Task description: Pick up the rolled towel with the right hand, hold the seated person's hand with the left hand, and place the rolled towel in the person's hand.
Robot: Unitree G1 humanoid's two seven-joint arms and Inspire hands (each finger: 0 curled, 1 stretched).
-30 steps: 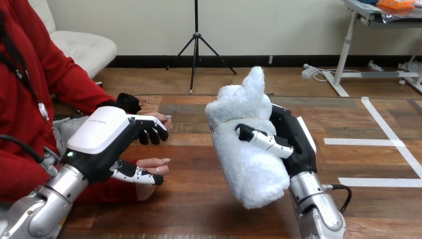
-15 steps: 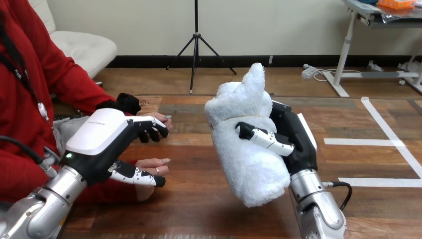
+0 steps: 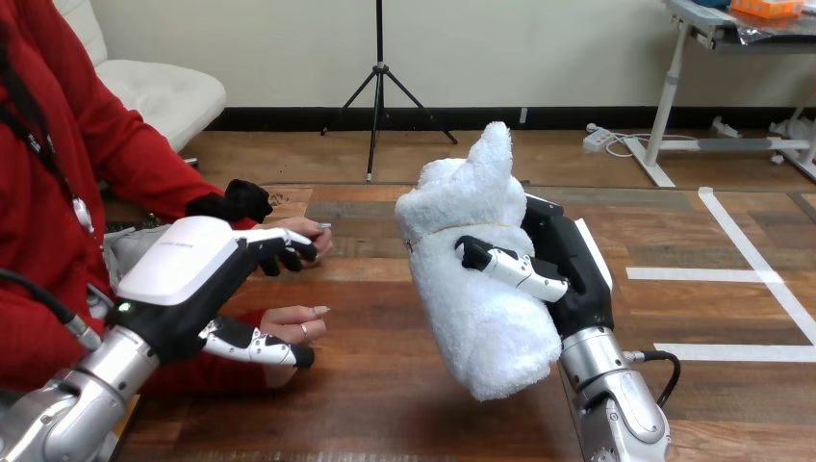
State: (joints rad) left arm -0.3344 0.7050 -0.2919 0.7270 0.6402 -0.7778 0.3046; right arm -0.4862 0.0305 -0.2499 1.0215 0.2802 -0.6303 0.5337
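While my right robot hand (image 3: 570, 262) keeps the rolled towel (image 3: 471, 308) clasped above the worktop (image 3: 385, 409), my left robot hand (image 3: 183, 269) has drawn back a little from the person's hands (image 3: 287, 321); grip unclear, so handover waits.

**Wooden tabletop with two resting hands and tape marks**

The tabletop (image 3: 385, 404) is made of dark and reddish-brown planks. At its left, the person's nearer hand (image 3: 289, 320) lies directly on the wood, fingers pointing toward the middle. The person's farther hand (image 3: 310, 228), partly hidden, appears to rest on the surface too. White tape lines (image 3: 741, 241) cross the right part.
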